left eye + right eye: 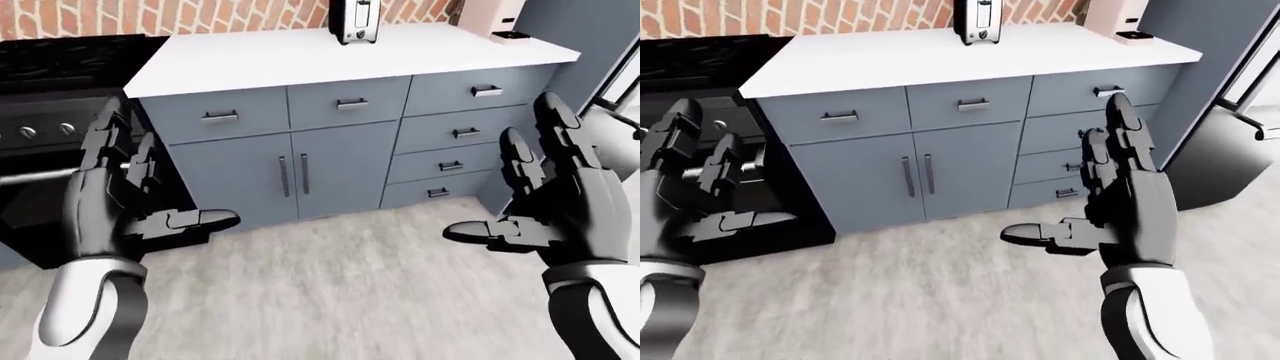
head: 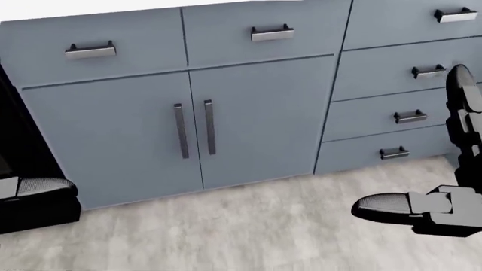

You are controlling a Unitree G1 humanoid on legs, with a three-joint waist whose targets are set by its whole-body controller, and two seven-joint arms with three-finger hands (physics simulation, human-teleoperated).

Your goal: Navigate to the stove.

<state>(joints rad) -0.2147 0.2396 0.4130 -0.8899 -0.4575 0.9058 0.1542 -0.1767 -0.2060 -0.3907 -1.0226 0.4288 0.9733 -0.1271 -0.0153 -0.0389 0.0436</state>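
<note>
I've got both hands up before me, empty. My left hand [image 1: 120, 210] is raised palm-in, fingers spread and pointing up, thumb out sideways toward the right; nothing in it. My right hand [image 1: 545, 202] mirrors it, fingers splayed upward, thumb jutting left; loose and grasping nothing.

There's the stove [image 1: 55, 97], just beyond my left hand and out to its left side in the left-eye view: black, with knobs on its face and a pale oven bar running level behind my fingers. I judge it a fixed appliance, heavy and rigid, not something to lift. The job is only to get to it, so no grip is called for; if I ever took hold, that oven bar looks the sensible place, stiff and likely smooth.

Between my two hands sit the blue-grey cabinets [image 1: 300, 161], double doors with paired upright handles, drawers stacked toward my right hand. Above them a white counter [image 1: 330, 52] carries a toaster [image 1: 352, 21], well beyond both hands. Pale floor [image 1: 330, 292] runs beneath my palms.

In the head view, looking down, my right thumb and finger edge show at the right, and my left thumb at the left edge by a black slab, probably the stove's side.

I reckon I'm near but off-centre: the stove lies to the left, so I need to shift that way.
</note>
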